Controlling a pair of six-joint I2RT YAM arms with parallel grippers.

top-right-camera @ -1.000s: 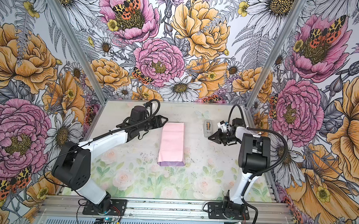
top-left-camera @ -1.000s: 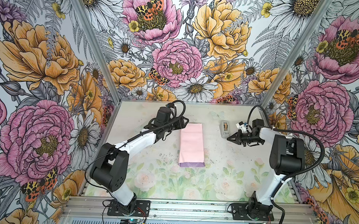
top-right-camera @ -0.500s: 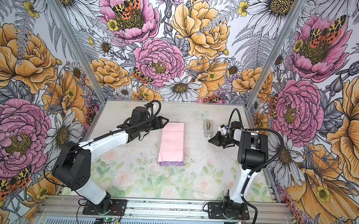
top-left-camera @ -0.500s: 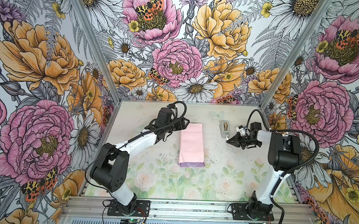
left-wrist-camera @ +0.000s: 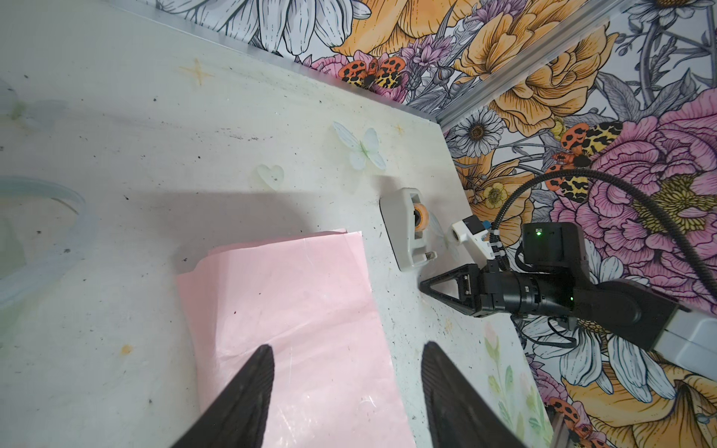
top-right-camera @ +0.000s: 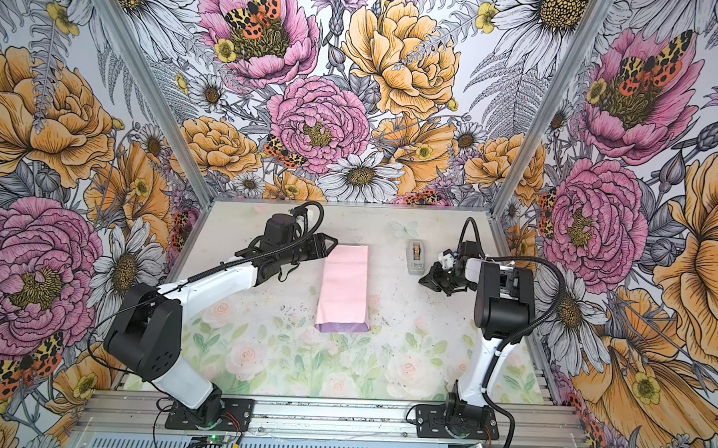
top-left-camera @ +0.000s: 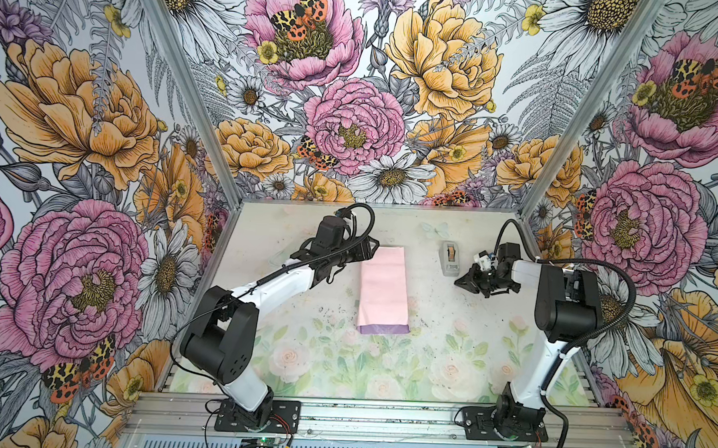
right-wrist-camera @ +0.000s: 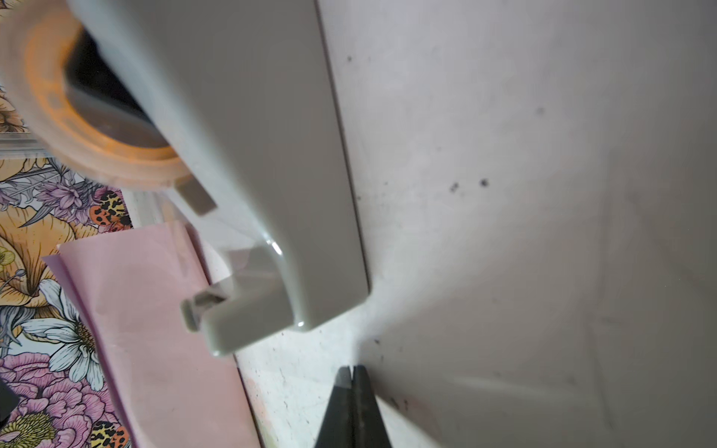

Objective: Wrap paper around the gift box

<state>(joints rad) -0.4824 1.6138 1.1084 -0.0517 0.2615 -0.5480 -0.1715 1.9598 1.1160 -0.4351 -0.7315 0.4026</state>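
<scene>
The paper lies folded in a long strip mid-table, pale pink side up, with a lilac band at its near end. The gift box is hidden in every view. My left gripper hovers open at the strip's far left corner. In the left wrist view its fingertips straddle the paper with nothing between them. My right gripper is shut and empty. It sits low over the table just off the near end of the tape dispenser, right of the paper.
A small grey tape dispenser with an orange-cored roll stands right of the paper near the back. Flowered walls close the table's back and sides. A metal rail carrying both arm bases runs along the front edge.
My right gripper has come down toward the table, staying shut by the dispenser's near end. The left gripper and the paper have not moved.
</scene>
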